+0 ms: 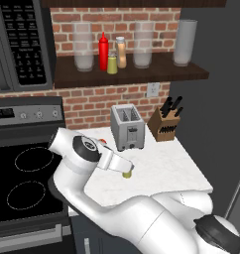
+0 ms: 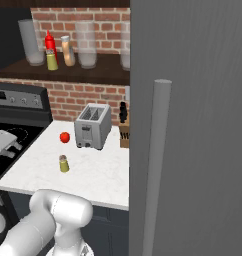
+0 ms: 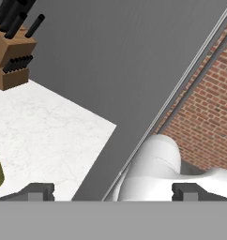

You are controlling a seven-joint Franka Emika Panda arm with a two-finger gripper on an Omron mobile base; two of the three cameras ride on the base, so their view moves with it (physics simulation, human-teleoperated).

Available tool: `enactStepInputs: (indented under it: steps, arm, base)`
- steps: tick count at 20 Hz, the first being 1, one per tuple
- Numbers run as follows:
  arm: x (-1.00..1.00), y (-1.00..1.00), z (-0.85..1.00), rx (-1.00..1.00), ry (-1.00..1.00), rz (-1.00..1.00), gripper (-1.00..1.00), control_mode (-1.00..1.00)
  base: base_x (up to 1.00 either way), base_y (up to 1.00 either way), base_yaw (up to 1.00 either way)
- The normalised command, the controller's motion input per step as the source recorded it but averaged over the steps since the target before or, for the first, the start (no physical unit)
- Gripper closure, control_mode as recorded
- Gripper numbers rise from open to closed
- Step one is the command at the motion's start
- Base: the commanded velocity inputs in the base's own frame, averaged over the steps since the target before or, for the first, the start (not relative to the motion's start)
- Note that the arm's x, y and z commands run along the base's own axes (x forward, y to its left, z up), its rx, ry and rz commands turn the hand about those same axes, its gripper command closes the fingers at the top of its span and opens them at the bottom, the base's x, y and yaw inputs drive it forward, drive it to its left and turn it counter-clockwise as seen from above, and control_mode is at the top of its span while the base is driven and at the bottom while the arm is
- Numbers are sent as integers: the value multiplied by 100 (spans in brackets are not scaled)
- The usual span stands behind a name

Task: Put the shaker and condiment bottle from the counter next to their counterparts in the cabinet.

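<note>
One shaker [image 2: 64, 163] on bench [image 2: 98, 172] beside spread end effector [image 3: 113, 191], second shaker [image 1: 112, 65], condiment bottle [image 1: 121, 52], red squeeze bottle [image 1: 103, 51] on cabinet [image 1: 132, 75] shelf above

Both base views looked forward and down from behind the arm, sharing the counter [image 1: 161, 168] and toaster [image 2: 93, 126]; the hand view sat close above that counter [image 3: 49, 136].

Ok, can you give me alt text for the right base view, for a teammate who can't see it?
A small yellow-olive shaker stands alone on the white marble counter, in front of a silver toaster and a red tomato. On the dark shelf above, a tan condiment bottle sits beside a red squeeze bottle and a second shaker. A grey door blocks the right half.
</note>
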Motion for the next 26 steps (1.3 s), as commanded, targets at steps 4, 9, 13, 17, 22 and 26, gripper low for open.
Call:
enactStepInputs:
  steps: [4,9,13,17,22,26]
  arm:
    - [5,0,0,0,-4,0,-100,-100]
    - [8,1,0,-2,-32,0,-100,-100]
    - [13,4,0,-6,-34,1,-100,-100]
    - [15,6,0,-4,-13,0,-100,-100]
    - [16,1,0,0,-1,0,-100,-100]
    - [0,0,0,0,1,0,-100,-100]
  base:
    - [0,0,0]
    - [0,0,0]
    - [0,0,0]
    - [0,0,0]
    - [0,0,0]
    - [0,0,0]
